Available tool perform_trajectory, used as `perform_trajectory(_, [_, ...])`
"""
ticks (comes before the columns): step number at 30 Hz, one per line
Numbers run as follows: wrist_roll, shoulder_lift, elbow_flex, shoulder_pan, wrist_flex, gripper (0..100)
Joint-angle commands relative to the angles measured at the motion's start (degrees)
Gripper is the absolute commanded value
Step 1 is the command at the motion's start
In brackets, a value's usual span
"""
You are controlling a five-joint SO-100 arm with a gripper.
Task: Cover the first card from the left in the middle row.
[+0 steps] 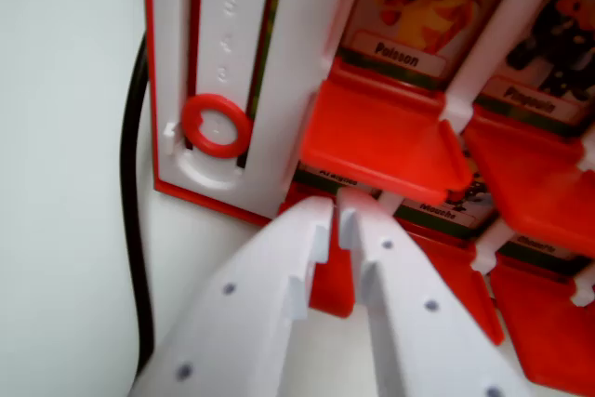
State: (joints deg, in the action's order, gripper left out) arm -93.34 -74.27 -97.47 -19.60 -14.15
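Observation:
A red and white card game board [279,90] fills the upper right of the wrist view. Picture cards stand in rows, each with a red flap lying flat in front of it. The Poisson card [423,6] is at the top, with its flap [381,137] below it. Under that flap, the leftmost card of the following row [327,177] shows only its label strip. My white gripper [335,206] reaches in from the bottom with its tips right at that label. The jaws stand almost together with nothing between them. That card's red flap [332,290] lies beneath the fingers.
A white slider rail with a red ring [216,125] runs along the board's left edge. A black cable [137,230] lies on the pale table beside it. To the right are the Pingouin card [558,34], the Mouche card [437,211] and more red flaps [539,183].

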Motion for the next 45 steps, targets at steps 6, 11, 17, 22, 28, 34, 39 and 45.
perform_trajectory(6, [-0.09,0.8,9.1,0.6,1.8,0])
perform_trajectory(11, [0.44,1.8,10.7,1.1,2.4,0])
perform_trajectory(17, [0.62,3.0,12.4,2.0,3.2,0])
perform_trajectory(22, [0.97,3.9,13.9,2.3,3.3,0])
perform_trajectory(28, [0.88,4.3,14.0,2.0,3.4,0])
perform_trajectory(34, [1.58,4.0,13.7,1.2,5.0,0])
perform_trajectory(39, [0.35,0.5,9.5,0.9,4.0,0])
perform_trajectory(45, [-0.62,-7.2,0.1,0.7,5.5,0])
